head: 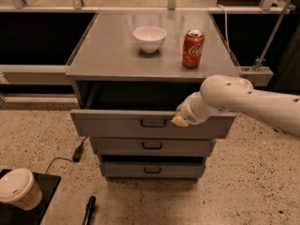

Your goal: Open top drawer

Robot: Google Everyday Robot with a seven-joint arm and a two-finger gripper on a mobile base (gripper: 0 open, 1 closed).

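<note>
Here the end effector (180, 120) rests against the upper rim of the top drawer (112, 123), which stands partway out. The drawer's black handle (153, 123) lies just to the left. Whether the end effector is spread or pressed together cannot be told.

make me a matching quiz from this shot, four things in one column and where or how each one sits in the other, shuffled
Column 1
1. small white round bowl
2. red aluminium soda can
3. wide grey metal top drawer
4. claw

Column 2
A. pulled partway out of the cabinet
B. at the drawer front's upper edge, right of the black loop handle
C. on the grey cabinet top, near its middle
D. on the cabinet top, toward its right side

Pairs: 1-C, 2-D, 3-A, 4-B
</note>
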